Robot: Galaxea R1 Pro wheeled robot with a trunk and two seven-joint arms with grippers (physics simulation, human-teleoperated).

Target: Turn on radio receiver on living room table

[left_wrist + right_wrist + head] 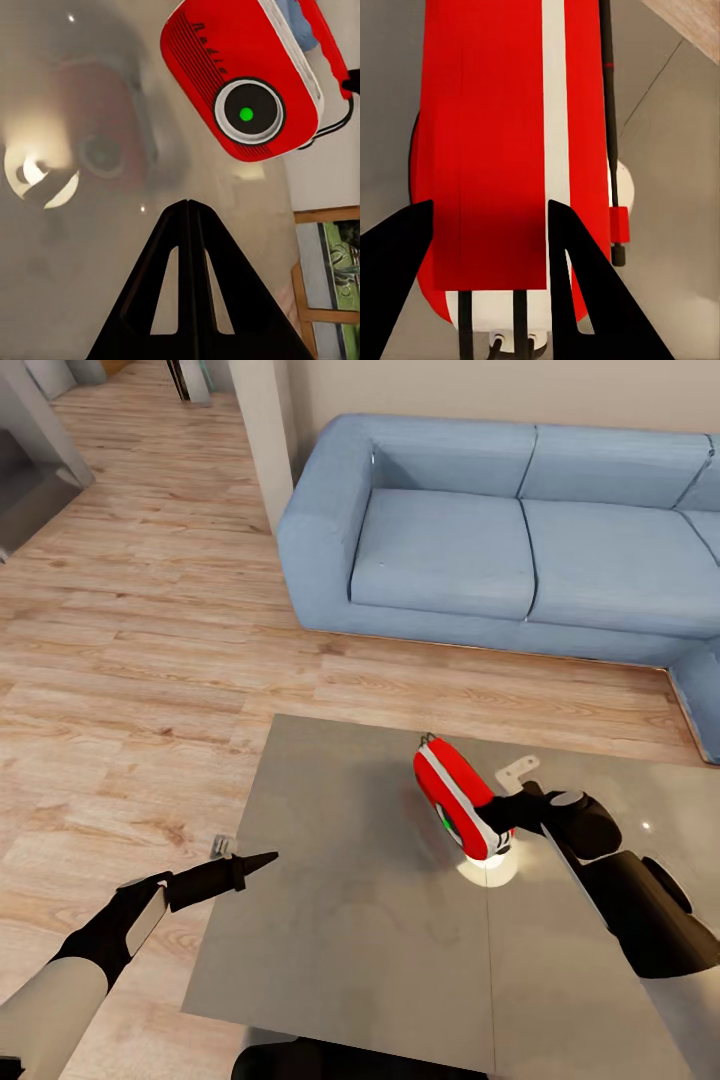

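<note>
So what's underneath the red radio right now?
The radio receiver is held above the table, whose glossy top shows a bright reflection by its near end. The right gripper holds the radio.

Bright even light; lamp glare on table (350,920).

The table (340,920) is a low rectangle with a glossy grey-brown top that mirrors a bright light, standing on light wood plank floor (130,660). The red radio receiver (457,798) is near the table's far edge, toward the right, held up in the right gripper.
</note>
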